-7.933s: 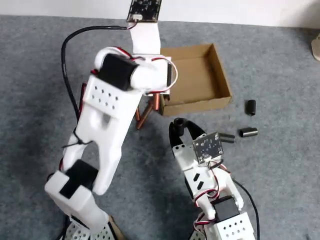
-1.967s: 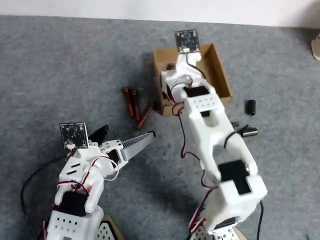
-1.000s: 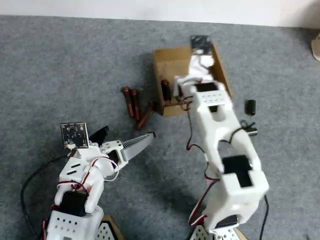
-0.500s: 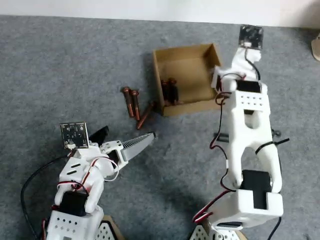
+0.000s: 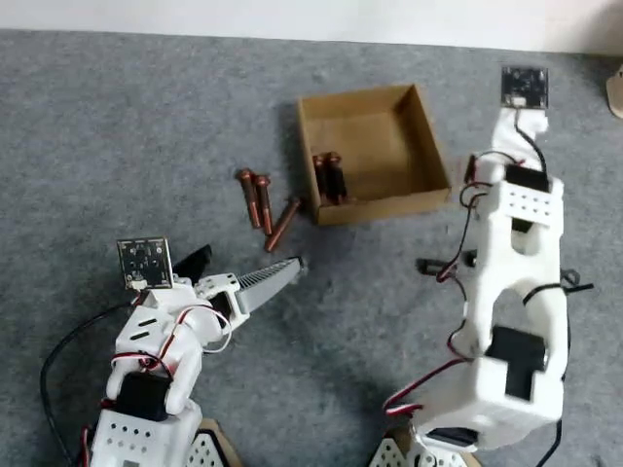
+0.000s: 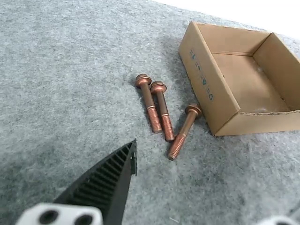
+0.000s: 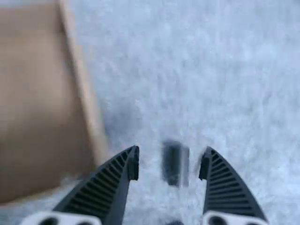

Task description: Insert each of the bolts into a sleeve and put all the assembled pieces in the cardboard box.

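Observation:
The cardboard box [image 5: 389,126] holds two bolts in black sleeves [image 5: 329,177] by its left wall. Three bare copper bolts [image 5: 263,206] lie on the carpet left of the box, also in the left wrist view [image 6: 163,111]. My left gripper [image 5: 251,258] is open near the front left, short of the bolts, with one ribbed finger [image 6: 112,180] in its own view. My right gripper [image 7: 170,151] is open just right of the box wall [image 7: 79,89], with a black sleeve [image 7: 175,161] lying on the carpet between its fingers.
The right arm [image 5: 516,253] stretches up the right side of the grey carpet and covers the ground beneath it. Another dark sleeve [image 5: 428,265] pokes out at its left edge. Open carpet lies between the two arms.
The right arm has left the bolt and sleeve in the box and swung right, off the box to the carpet beside it. The left arm, earlier drawn back from the bolts, has kept still.

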`<act>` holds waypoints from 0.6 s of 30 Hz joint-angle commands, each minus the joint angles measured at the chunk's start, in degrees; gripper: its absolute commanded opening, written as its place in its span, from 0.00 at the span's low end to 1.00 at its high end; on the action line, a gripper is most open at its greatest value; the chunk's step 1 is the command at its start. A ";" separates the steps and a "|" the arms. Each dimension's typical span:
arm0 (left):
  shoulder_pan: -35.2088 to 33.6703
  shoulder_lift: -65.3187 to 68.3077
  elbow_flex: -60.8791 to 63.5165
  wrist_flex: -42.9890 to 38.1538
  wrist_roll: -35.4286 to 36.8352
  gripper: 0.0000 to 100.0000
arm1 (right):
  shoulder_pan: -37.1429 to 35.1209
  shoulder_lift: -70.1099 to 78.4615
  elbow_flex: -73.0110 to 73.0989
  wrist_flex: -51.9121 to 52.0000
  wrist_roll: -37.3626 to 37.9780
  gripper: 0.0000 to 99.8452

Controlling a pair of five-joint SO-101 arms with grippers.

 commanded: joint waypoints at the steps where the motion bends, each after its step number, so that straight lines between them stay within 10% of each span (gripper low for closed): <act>1: -0.75 -1.01 1.10 0.26 -0.26 0.52 | 2.59 3.65 -0.84 -0.04 0.79 0.20; 18: -0.57 -1.01 1.10 0.26 -0.26 0.52 | 5.23 21.67 -17.27 -0.04 0.79 0.20</act>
